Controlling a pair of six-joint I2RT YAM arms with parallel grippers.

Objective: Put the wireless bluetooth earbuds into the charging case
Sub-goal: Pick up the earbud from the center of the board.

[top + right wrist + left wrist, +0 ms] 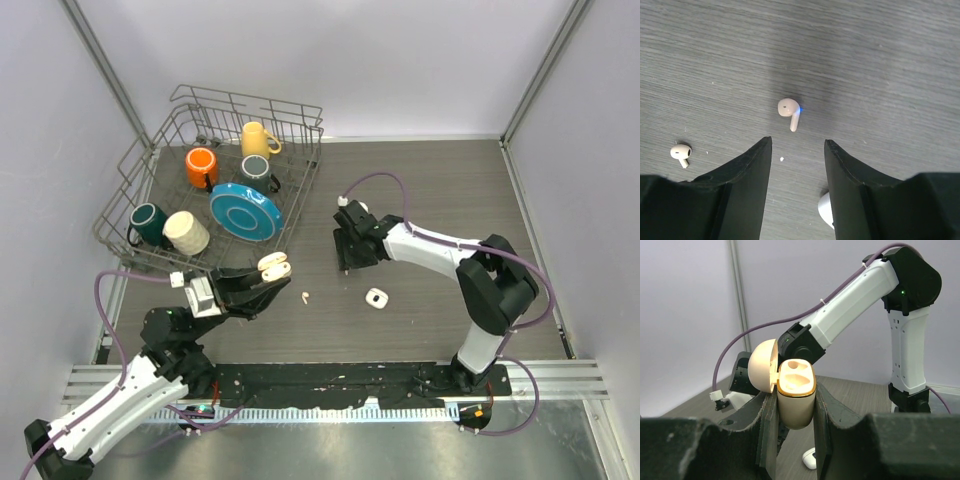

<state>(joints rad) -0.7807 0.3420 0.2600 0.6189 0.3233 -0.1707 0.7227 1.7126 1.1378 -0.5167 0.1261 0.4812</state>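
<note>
My left gripper (270, 276) is shut on a cream charging case (273, 266) with a gold rim and holds it above the table, lid hinged open. In the left wrist view the case (796, 402) stands upright between the fingers (826, 405), and its two sockets look empty. My right gripper (345, 262) is open and empty, low over the table. In the right wrist view (797, 142) a white earbud (790, 113) with a blue light lies just beyond the fingertips. A second earbud (681, 152) lies to the left; it shows in the top view (306, 297).
A small white case (376, 298) lies on the table near the right gripper; its edge shows in the right wrist view (825, 210). A wire dish rack (170, 130) at the back left holds several mugs and a blue plate (245, 210).
</note>
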